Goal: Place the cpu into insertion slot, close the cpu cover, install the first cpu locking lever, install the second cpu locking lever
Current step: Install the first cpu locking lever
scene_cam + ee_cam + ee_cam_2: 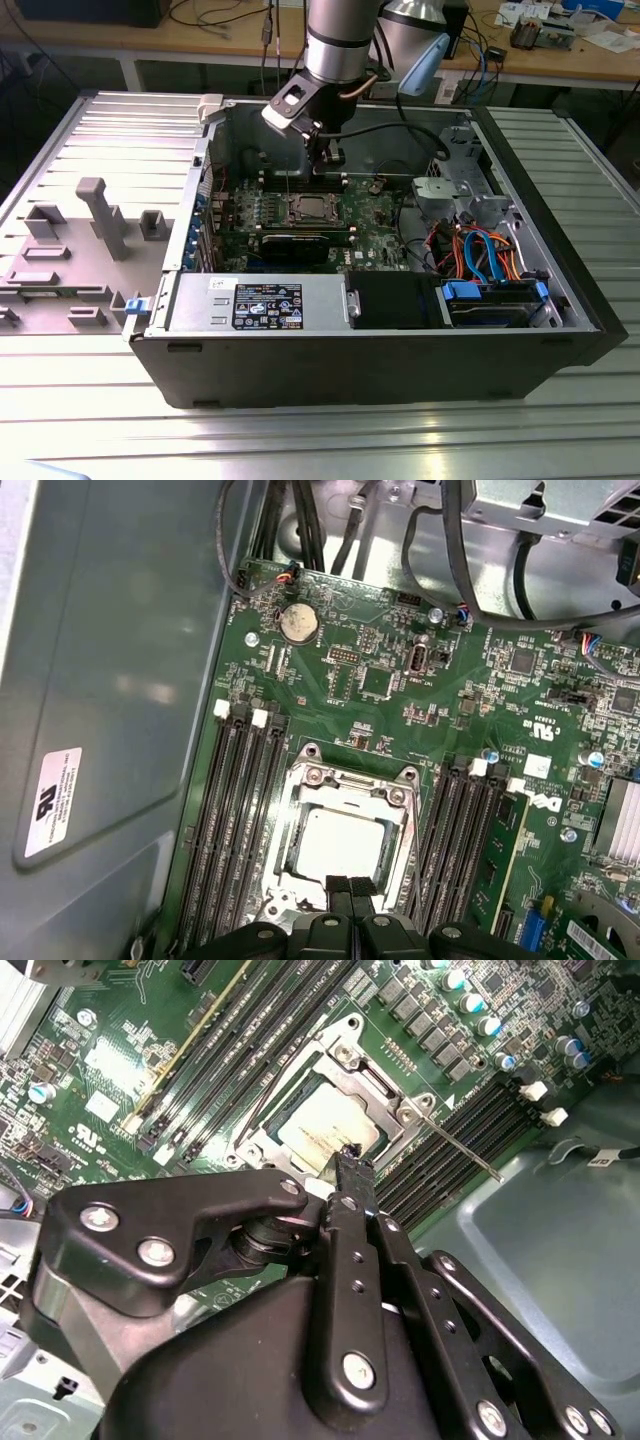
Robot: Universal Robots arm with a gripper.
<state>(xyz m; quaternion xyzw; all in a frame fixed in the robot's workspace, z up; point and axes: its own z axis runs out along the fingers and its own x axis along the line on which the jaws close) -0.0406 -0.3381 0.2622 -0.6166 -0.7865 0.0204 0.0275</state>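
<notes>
The cpu (345,846) shows its silvery top face inside the insertion slot (305,210) on the green motherboard. The cpu cover (352,777), a silver frame, lies flat around the chip in both wrist views. A thin locking lever (455,1144) sticks out loose from the socket corner over the memory slots. Another wire lever (262,1102) runs along the opposite side. My gripper (350,886) is shut with nothing between its fingers, its tips just above the socket edge nearest it. In the exterior view the gripper (327,166) hangs above the board, behind the socket.
Long black memory slots (238,820) flank the socket on both sides. The grey case wall (110,680) stands close by. A drive cage (445,195) and bundled cables (480,255) fill the case's exterior-view right.
</notes>
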